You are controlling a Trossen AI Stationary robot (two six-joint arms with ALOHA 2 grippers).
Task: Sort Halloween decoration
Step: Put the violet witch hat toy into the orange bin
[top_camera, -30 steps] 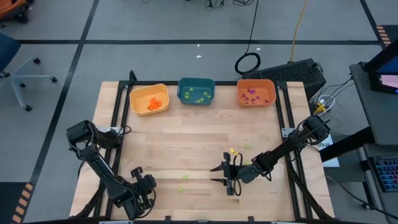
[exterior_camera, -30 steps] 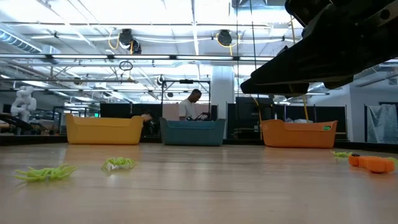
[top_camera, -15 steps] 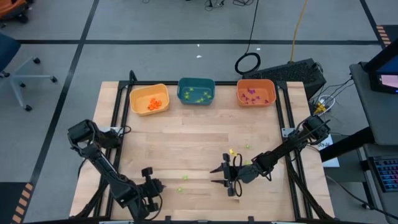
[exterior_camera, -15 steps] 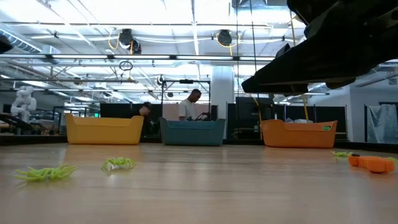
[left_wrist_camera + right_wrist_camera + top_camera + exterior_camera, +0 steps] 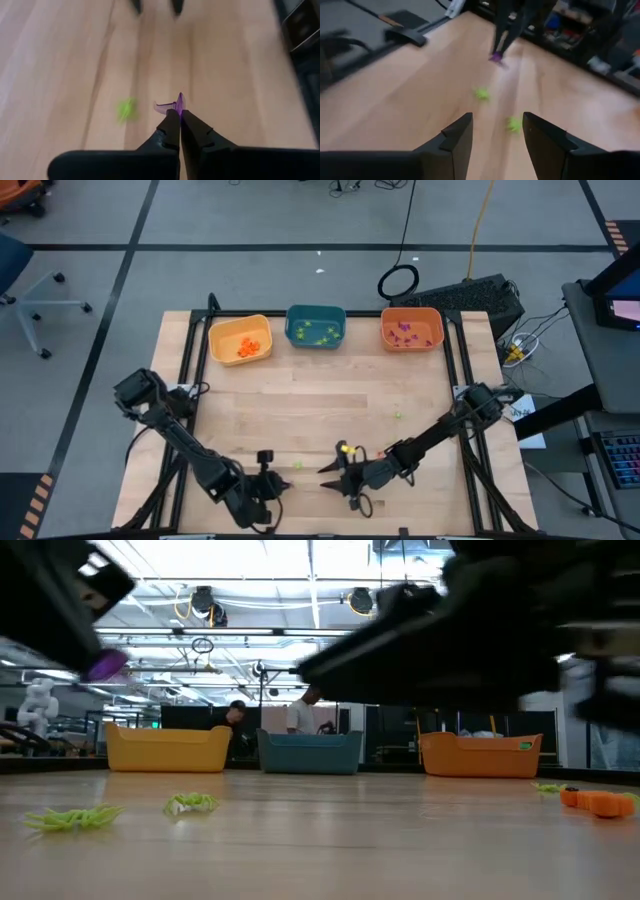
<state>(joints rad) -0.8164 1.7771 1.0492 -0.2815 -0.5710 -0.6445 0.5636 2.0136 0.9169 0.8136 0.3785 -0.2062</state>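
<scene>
Halloween decoration: we see a purple trinket [image 5: 172,105] pinched in our left pincer [image 5: 179,114], jaws closed on it, low on the tabletop [image 5: 300,405] toward 6 o'clock. Our right pincer [image 5: 330,477] stands wide and empty just at its 3 o'clock. Two light-green trinkets [image 5: 481,93] lie between them. An orange trinket [image 5: 598,802] lies apart.

From my feed: wood table [image 5: 300,405] in a black frame. Three bins lined up along the far edge: yellow bin [image 5: 240,338] on the left, teal bin [image 5: 316,326] in the middle, orange bin [image 5: 411,328] on the right. Black cable loop [image 5: 398,281] on the floor behind them. Office chair [image 5: 25,275] far left. Low view shows a person [image 5: 310,708] behind the teal bin.
</scene>
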